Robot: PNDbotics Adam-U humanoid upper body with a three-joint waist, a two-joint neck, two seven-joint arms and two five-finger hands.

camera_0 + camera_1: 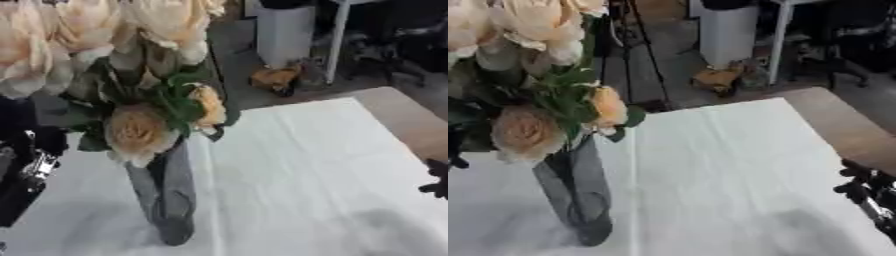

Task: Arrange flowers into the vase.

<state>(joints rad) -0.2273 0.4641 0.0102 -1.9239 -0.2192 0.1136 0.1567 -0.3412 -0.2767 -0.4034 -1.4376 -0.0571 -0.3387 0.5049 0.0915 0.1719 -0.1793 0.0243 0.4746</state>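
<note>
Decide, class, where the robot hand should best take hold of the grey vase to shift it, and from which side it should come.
Probably the vase's bare lower body, gripped from the side. It stands upright and slim, and flowers and leaves crowd its mouth, so coming from above is blocked. The right robot hand has open white cloth between it and the vase, so approach from the right.

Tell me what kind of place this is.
Probably an indoor workroom or lab rather than a home: a cloth-covered table holding a vase of flowers, with tripod legs and gear on the bare floor behind.
</note>
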